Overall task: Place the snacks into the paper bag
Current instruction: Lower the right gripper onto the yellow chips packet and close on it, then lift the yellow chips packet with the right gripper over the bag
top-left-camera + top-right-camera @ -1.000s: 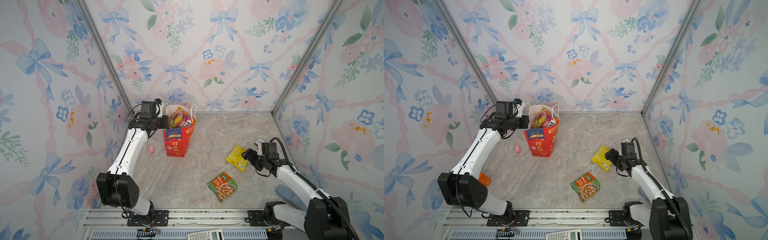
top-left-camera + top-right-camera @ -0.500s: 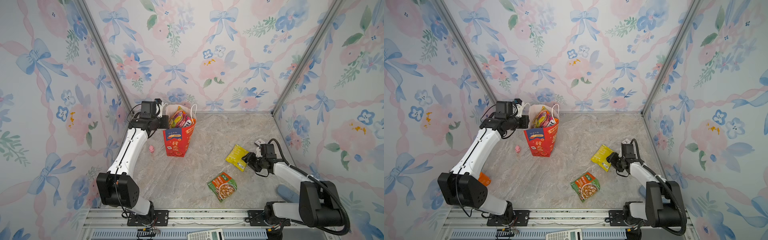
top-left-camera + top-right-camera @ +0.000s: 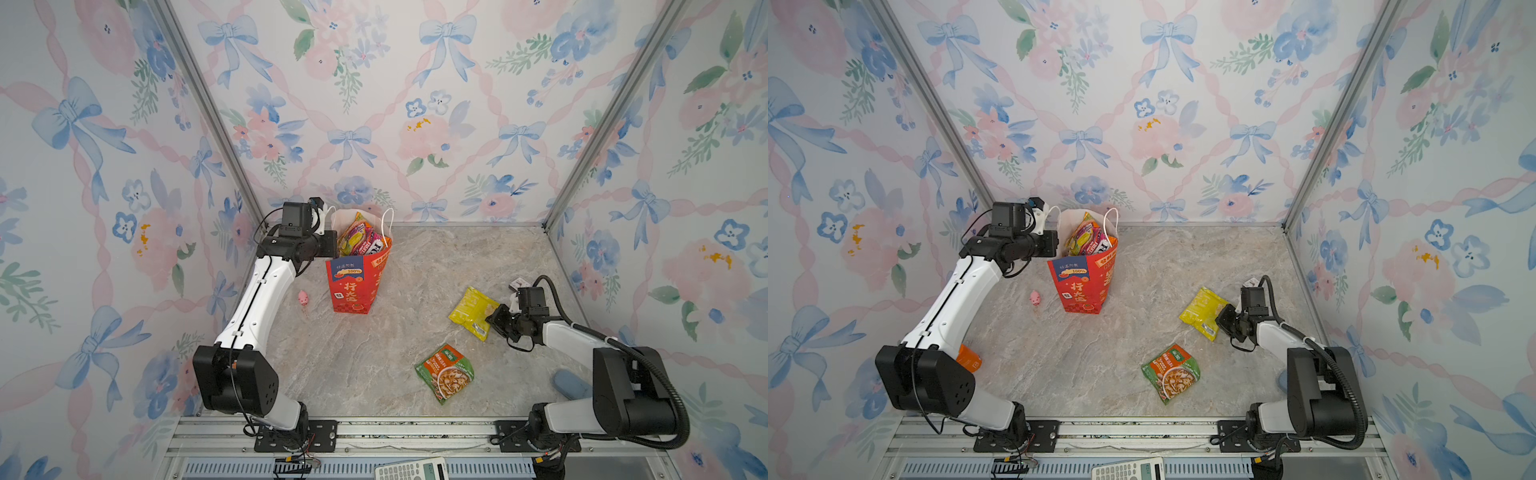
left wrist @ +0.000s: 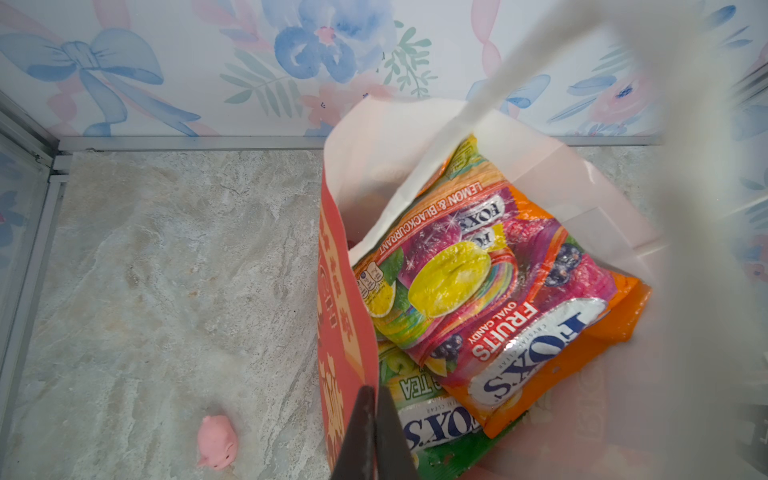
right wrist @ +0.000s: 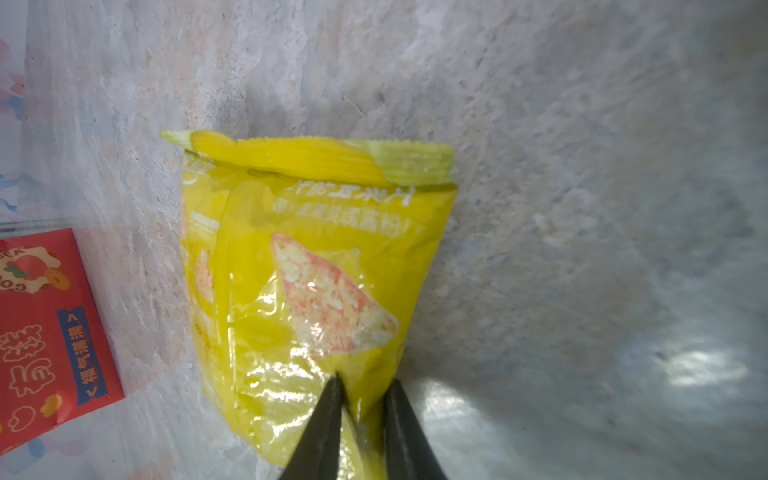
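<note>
Marble tabletop [image 3: 415, 266], walled on three sides, middle open.

Both top views: paper bag [image 3: 353, 286] far left, upright; yellow packet [image 3: 469, 309] right; green-orange packet [image 3: 444, 372] nearer.

Left wrist: left gripper [image 4: 368, 415] clamped on paper bag's rim; FOX'S packets [image 4: 478, 291] inside.

Right wrist: right gripper [image 5: 363, 399] pinching yellow packet's edge, jaws closer than a second ago; packet unmoved.

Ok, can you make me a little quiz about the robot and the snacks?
1. True or false: the red bag is empty.
2. What sits between the right gripper fingers? A pink toy, B yellow packet, C calculator.
3. What is the left gripper pinching?

Key
1. False, packets stick out of its top.
2. B.
3. The edge of the red bag.
</note>
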Action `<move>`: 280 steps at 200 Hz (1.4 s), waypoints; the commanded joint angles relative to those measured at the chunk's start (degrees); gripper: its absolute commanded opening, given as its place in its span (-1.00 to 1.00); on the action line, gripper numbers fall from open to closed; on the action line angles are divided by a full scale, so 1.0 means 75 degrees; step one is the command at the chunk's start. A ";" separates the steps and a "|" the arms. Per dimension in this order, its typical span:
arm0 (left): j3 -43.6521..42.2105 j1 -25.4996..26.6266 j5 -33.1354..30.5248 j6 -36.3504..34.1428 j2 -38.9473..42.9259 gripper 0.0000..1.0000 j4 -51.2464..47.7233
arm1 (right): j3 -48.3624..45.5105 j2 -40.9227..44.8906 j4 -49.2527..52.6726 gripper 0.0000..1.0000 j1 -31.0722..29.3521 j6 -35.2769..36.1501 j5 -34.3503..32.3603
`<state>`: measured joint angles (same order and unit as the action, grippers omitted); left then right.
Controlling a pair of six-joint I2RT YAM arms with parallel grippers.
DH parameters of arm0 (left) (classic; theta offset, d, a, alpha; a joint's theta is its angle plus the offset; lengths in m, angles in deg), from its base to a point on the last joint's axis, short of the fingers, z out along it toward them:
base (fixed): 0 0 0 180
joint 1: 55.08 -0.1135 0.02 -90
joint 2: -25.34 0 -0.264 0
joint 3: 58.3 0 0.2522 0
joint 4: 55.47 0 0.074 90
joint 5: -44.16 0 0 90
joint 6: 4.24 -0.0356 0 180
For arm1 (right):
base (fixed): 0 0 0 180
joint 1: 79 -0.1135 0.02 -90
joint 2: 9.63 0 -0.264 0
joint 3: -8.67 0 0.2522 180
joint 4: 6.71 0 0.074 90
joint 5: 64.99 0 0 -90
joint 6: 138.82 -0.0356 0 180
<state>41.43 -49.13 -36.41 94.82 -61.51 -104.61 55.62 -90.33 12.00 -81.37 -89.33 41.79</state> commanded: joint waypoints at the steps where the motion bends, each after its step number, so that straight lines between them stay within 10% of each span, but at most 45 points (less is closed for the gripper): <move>1: -0.0109 -0.0009 0.0005 -0.0143 -0.0057 -1.00 0.0031 | 0.0040 -0.0114 -0.0092 -0.74 -0.0114 0.0046 -0.0027; 32: -0.0109 -0.0009 -0.0002 -0.0151 -0.0034 -1.00 0.0032 | 0.0188 -0.0162 -0.0109 -1.00 -0.0303 0.0093 -0.0080; 173: -0.0114 0.0000 -0.0005 -0.0152 0.0002 -1.00 0.0029 | 0.2432 0.0482 0.0871 -1.00 -0.1881 0.0169 -0.0036; 280: -0.0088 -0.0017 0.0051 -0.0124 -0.0020 -1.00 0.0037 | 0.6613 -0.0454 0.1572 -1.00 -0.3599 0.1202 0.0211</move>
<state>41.43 -49.13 -36.38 94.82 -61.51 -104.61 98.97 -90.09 22.49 -105.59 -83.36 42.05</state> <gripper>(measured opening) 0.048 0.047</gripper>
